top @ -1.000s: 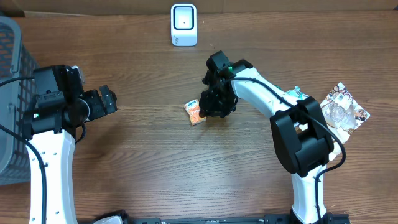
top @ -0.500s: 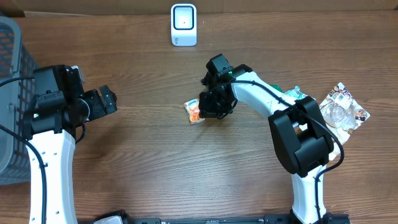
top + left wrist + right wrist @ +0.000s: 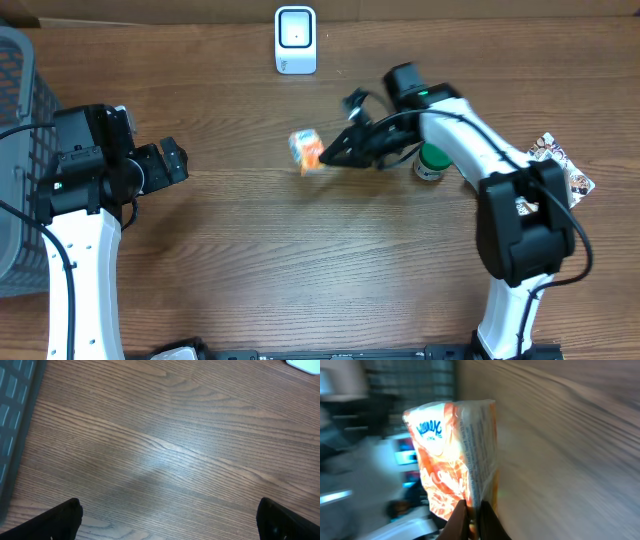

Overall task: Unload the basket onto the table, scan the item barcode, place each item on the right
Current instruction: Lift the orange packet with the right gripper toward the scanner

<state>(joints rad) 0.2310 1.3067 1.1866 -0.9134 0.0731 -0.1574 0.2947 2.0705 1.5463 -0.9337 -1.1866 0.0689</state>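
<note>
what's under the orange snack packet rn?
Only brown wooden table shows around the orange snack packet, pinched by the right end effector. The spot directly beneath is covered by the packet.

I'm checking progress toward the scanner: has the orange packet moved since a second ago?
Yes. In the overhead view the orange packet, pinched by the right gripper, has shifted up-image toward the white scanner, and slightly left.

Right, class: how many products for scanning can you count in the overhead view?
3: an orange snack packet pinched in the right tool, a green-capped container beside that arm, and a crinkly patterned packet at far right. The arm may hide others.
</note>
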